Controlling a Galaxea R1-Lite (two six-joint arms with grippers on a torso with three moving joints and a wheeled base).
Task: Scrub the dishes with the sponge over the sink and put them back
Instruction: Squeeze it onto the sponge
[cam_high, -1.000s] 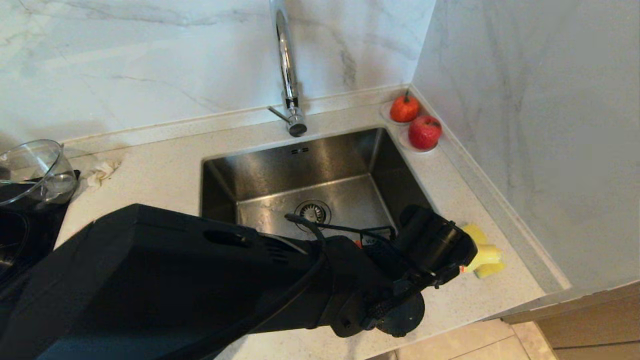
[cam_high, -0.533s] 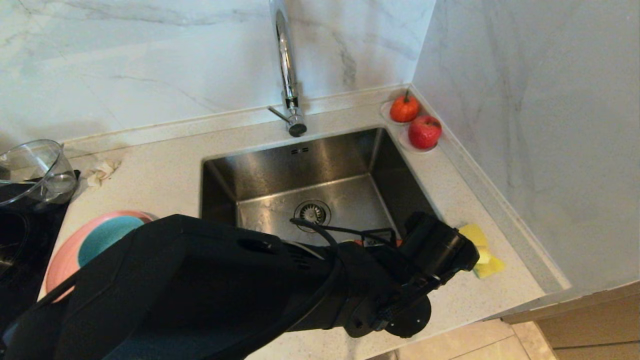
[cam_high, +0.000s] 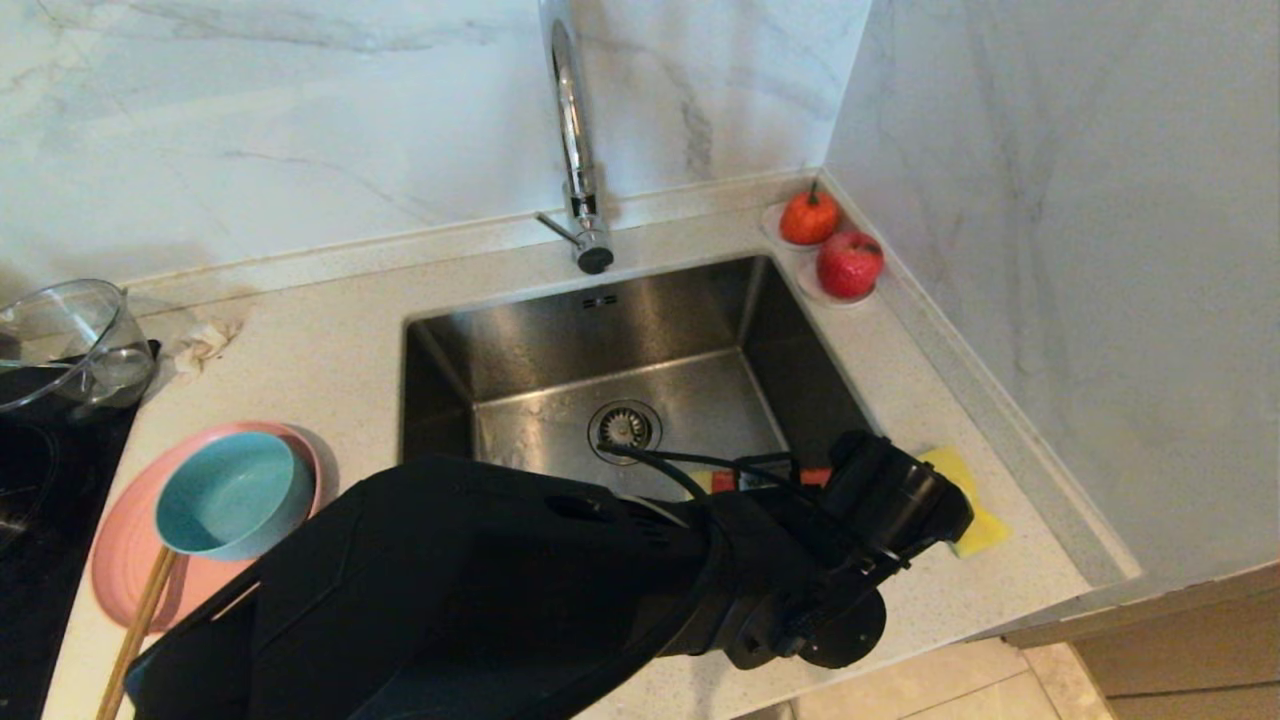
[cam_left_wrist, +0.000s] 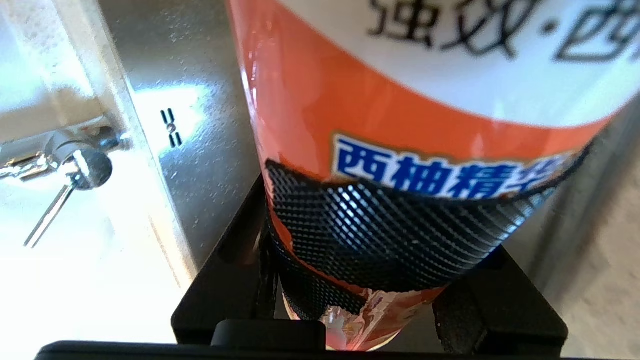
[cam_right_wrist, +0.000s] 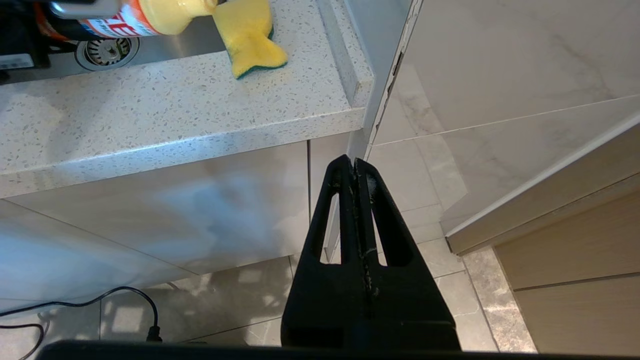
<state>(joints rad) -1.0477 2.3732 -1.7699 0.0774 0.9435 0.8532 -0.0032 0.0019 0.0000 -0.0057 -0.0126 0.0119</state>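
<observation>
Lowered since earlier, uncovering the pink plate (cam_high: 120, 560) and teal bowl (cam_high: 232, 495), left pincer (cam_left_wrist: 370, 280) grips an orange-and-white bottle (cam_left_wrist: 400, 125) reading "西柚精" beside the yellow sponge (cam_right_wrist: 250, 35) on the counter (cam_right_wrist: 150, 115); right pincer (cam_right_wrist: 356, 172) closed.

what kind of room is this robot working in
Most likely a home kitchen: a stainless-steel sink with a tall chrome faucet set in a speckled countertop, and a pink plate beside it.
</observation>
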